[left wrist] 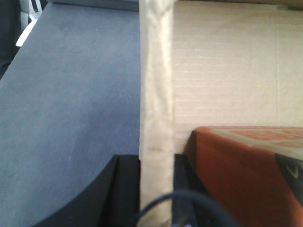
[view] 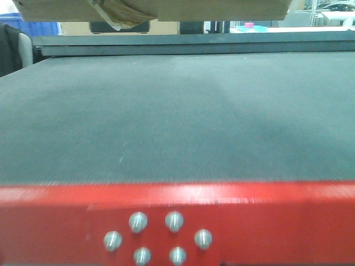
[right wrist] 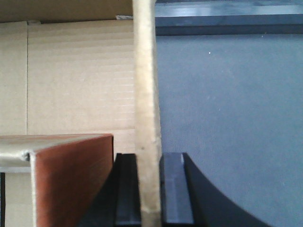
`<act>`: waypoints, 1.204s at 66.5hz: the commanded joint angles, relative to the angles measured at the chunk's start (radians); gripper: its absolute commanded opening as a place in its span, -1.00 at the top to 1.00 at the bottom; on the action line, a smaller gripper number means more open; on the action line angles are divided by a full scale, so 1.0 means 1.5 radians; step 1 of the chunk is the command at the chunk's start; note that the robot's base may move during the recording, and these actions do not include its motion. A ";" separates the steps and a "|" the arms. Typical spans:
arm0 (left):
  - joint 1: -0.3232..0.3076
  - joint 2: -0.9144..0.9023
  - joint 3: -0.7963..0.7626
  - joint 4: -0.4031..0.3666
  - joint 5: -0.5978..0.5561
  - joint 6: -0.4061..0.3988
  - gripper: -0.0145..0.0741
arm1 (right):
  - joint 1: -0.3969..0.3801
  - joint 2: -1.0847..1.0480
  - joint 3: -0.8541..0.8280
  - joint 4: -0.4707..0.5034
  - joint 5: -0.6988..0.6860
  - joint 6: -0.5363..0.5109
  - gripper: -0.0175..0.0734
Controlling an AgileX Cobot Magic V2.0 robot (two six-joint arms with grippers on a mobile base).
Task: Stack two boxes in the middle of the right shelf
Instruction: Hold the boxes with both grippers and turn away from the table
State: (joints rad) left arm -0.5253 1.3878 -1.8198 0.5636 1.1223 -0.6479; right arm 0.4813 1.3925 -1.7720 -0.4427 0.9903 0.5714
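Pinching the box by its upright edges, my left gripper and right gripper were each clamped on cardboard, high above the grey platform. I judged both arms should lift evenly, keeping it level; the shelf was in view.

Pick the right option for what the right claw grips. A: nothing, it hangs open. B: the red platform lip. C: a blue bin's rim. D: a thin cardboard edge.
D: in the right wrist view the right claw has its black fingers pressed on both sides of the thin tan cardboard edge.
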 commanded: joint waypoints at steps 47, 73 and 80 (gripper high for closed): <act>0.001 -0.010 -0.011 0.022 -0.011 -0.006 0.92 | -0.006 -0.011 -0.009 -0.034 -0.028 0.002 0.98; 0.001 -0.010 -0.011 0.022 -0.011 -0.006 0.92 | -0.006 -0.011 -0.009 -0.034 -0.028 0.002 0.98; 0.001 -0.010 -0.011 0.023 -0.011 -0.006 0.92 | -0.006 -0.011 -0.009 -0.034 -0.028 0.002 0.98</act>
State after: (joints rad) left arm -0.5253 1.3860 -1.8205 0.5673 1.1240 -0.6496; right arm 0.4813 1.3925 -1.7720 -0.4427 0.9832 0.5714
